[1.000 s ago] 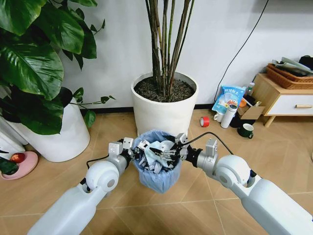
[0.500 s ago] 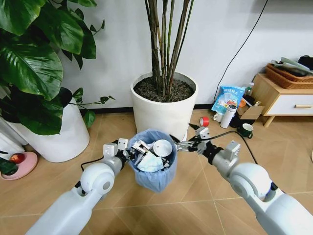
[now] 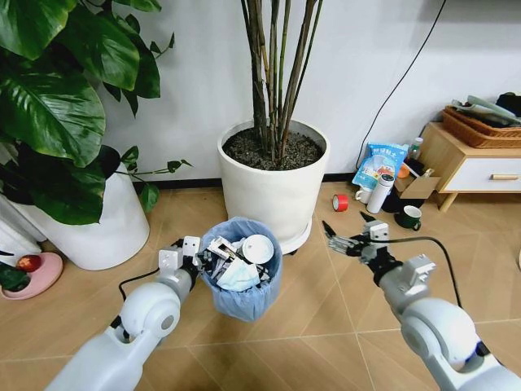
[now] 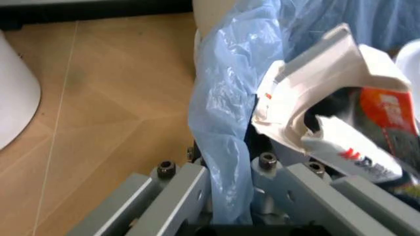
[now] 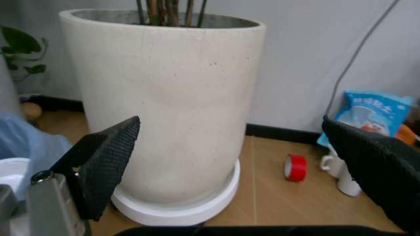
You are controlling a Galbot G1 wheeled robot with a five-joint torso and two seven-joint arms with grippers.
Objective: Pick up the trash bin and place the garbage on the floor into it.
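bin [image 3: 241, 277] held litter, its rim clamped by the left gripper [image 3: 190, 255]; right gripper [image 3: 342, 241] had withdrawn, spread empty: drop done.

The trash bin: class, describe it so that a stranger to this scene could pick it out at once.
Find the big white plant pot against the wall. Just in front of it on the wood-look floor is the trash bin, gripped at its rim by the left gripper. Unlike the pots, it is small, lined with crinkly blue plastic and full of litter.

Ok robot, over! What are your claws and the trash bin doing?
Left claw shut on trash bin rim, bin full of garbage. Right claw open, empty, beside the white planter. Nothing blocking.
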